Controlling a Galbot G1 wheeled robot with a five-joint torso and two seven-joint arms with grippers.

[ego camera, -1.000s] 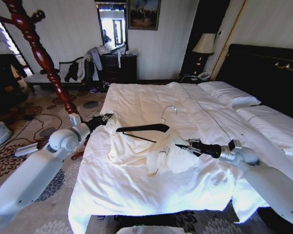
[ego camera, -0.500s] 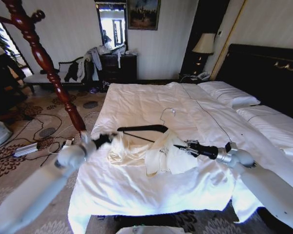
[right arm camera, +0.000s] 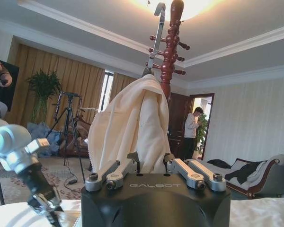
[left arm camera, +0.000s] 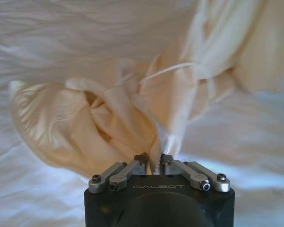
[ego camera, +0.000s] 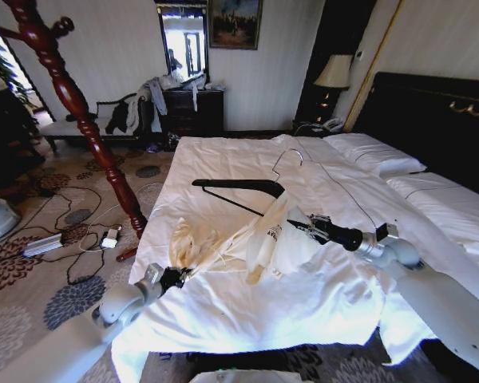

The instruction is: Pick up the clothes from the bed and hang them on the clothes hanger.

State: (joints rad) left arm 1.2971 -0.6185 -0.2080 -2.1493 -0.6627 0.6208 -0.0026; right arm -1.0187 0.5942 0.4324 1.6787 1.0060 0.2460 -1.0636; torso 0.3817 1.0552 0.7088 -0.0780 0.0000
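Cream shirt [ego camera: 223,243] lies bunched mid-bed on the white duvet [ego camera: 223,311], partly draped on the black hanger [ego camera: 239,186], which is raised above the bed [ego camera: 247,159]. Right gripper [ego camera: 303,227] has fingers pinched tight on shirt fabric near the hanger. Left gripper [ego camera: 180,275], near the bed's left edge, is slightly open around a stretched fold of the shirt.

Left arm extends low and forward, left gripper [ego camera: 178,276] with fingers slightly open. Right arm reaches inward, right gripper [ego camera: 305,229] raised, fingers closed.
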